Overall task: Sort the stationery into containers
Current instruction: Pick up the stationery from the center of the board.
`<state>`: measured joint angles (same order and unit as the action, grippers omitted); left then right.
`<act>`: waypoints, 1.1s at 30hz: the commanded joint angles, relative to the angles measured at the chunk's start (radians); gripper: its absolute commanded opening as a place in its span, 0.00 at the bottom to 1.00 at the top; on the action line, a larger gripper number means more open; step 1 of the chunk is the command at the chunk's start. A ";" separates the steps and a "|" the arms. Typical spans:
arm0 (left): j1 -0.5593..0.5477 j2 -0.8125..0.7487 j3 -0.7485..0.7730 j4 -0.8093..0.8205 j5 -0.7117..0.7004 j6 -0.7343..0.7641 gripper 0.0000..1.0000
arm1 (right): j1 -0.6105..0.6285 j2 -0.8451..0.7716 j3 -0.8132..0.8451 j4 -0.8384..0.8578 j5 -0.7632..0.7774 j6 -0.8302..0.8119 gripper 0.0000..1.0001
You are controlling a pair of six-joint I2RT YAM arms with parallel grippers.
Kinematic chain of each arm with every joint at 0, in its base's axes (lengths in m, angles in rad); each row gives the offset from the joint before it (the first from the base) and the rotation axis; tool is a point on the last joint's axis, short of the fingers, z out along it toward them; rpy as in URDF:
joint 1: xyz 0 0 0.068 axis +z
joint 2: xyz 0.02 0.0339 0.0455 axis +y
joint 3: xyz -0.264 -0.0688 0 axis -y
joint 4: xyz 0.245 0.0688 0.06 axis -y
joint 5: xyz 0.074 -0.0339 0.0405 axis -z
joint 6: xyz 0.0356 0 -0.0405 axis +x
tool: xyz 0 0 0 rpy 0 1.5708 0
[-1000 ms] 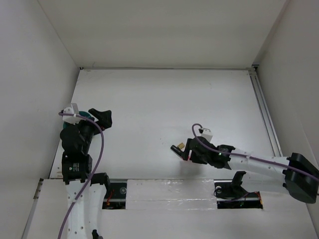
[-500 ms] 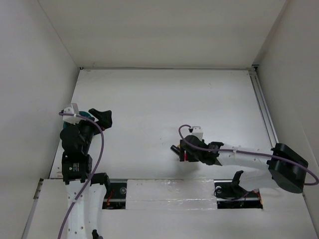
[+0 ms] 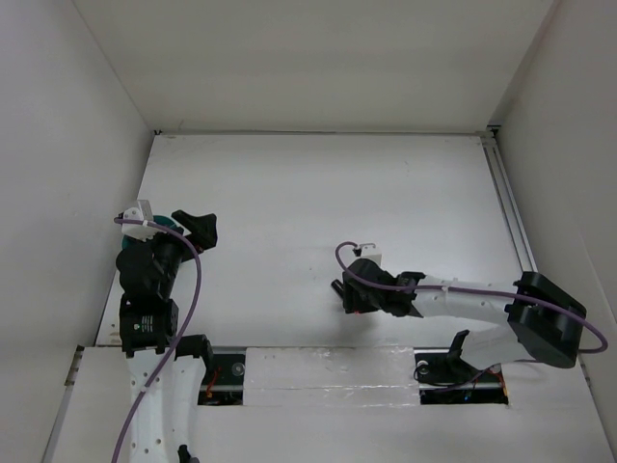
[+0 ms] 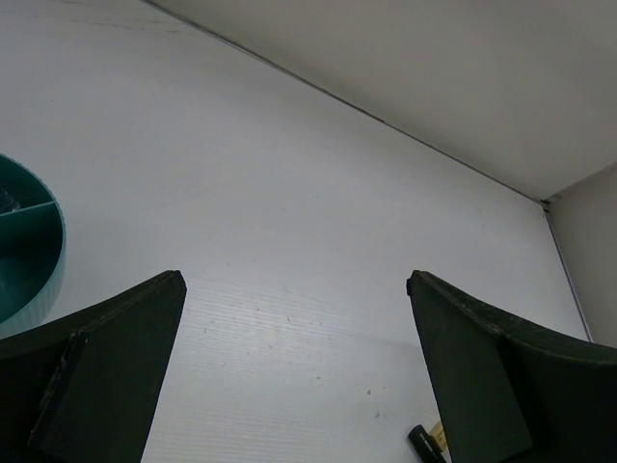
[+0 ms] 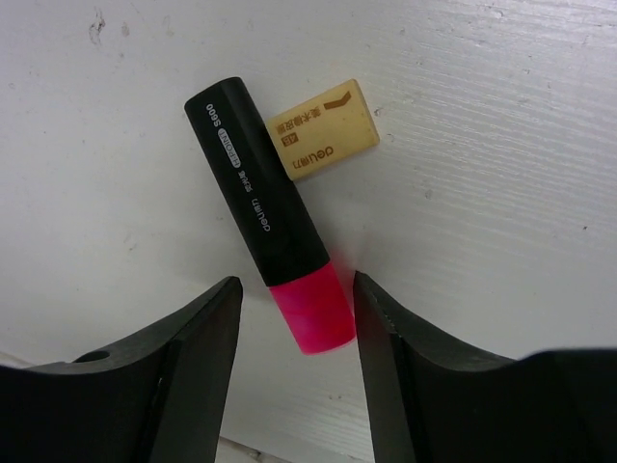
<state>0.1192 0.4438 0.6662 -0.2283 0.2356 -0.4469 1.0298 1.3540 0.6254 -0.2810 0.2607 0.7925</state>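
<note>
A black marker with a pink end (image 5: 258, 207) lies on the white table, and a tan eraser (image 5: 323, 130) touches its side. My right gripper (image 5: 297, 289) is open, low over the table, with one jaw on each side of the marker's pink end and a small gap on both sides. In the top view the right gripper (image 3: 353, 299) covers most of the marker (image 3: 339, 286). My left gripper (image 3: 198, 230) is open and empty at the left, beside the teal organizer (image 3: 174, 224). The left wrist view shows the organizer's rim and dividers (image 4: 34, 246) and the marker's black tip (image 4: 422, 444).
White walls close the table in at the left, back and right. A metal rail (image 3: 511, 212) runs along the right side. The table's near edge (image 5: 241, 449) lies close to the right gripper's fingers.
My right arm has swung left and come down over the marker, and it now hides the eraser in the top view. The left arm has not moved.
</note>
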 commanded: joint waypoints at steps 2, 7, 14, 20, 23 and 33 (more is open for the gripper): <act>-0.004 -0.002 0.018 0.049 0.016 0.008 1.00 | 0.021 0.007 0.014 -0.034 -0.018 0.016 0.56; -0.004 0.007 0.018 0.049 0.016 0.008 1.00 | 0.042 0.020 0.014 -0.063 -0.029 0.016 0.52; -0.004 0.007 0.027 0.017 -0.065 0.008 1.00 | 0.062 0.129 0.057 -0.073 -0.038 0.016 0.33; -0.004 0.007 0.036 0.007 -0.099 -0.010 1.00 | 0.081 0.201 0.102 -0.102 -0.028 0.007 0.00; -0.004 0.007 0.036 -0.003 -0.108 -0.019 1.00 | 0.102 0.201 0.112 -0.112 -0.008 0.016 0.00; -0.013 -0.043 0.055 -0.006 -0.067 -0.050 1.00 | 0.139 0.105 0.200 -0.121 -0.029 -0.117 0.00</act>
<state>0.1104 0.4202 0.6704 -0.2546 0.1490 -0.4820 1.1522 1.4857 0.7643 -0.3614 0.2481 0.7433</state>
